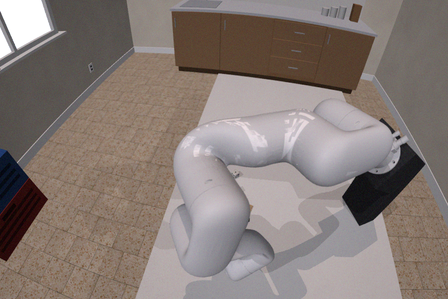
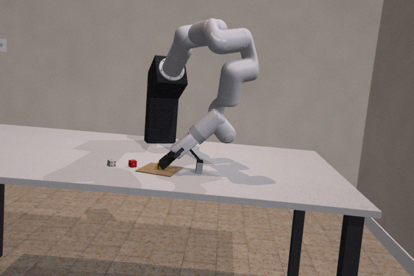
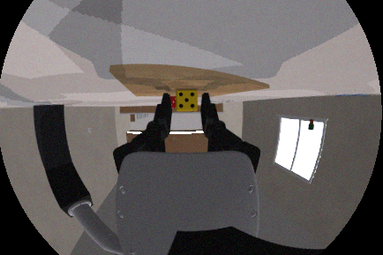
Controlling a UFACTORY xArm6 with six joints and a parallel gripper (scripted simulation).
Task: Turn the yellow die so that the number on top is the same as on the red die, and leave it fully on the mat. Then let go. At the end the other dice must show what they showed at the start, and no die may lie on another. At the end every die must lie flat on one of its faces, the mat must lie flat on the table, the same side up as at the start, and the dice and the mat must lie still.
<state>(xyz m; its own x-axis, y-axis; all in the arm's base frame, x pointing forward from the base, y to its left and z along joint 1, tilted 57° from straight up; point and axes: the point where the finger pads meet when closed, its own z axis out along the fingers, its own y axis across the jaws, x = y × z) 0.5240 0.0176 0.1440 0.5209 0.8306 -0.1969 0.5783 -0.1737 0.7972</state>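
The yellow die (image 2: 158, 166) sits on the brown mat (image 2: 159, 170) near the table's front. My gripper (image 2: 162, 164) slants down from the right, with its fingers on either side of the die and a small gap on each side. It is open. In the wrist view, which is upside down, the yellow die (image 3: 187, 100) lies between the fingertips at the edge of the mat (image 3: 188, 78), showing a face with several pips. The red die (image 2: 132, 163) lies on the table just left of the mat. The arm hides the gripper in the top view.
A white die (image 2: 111, 162) lies left of the red die and also shows in the top view (image 1: 235, 173). The black pedestal (image 2: 163, 98) that carries the arm stands behind the mat. The table's front edge is close to the mat.
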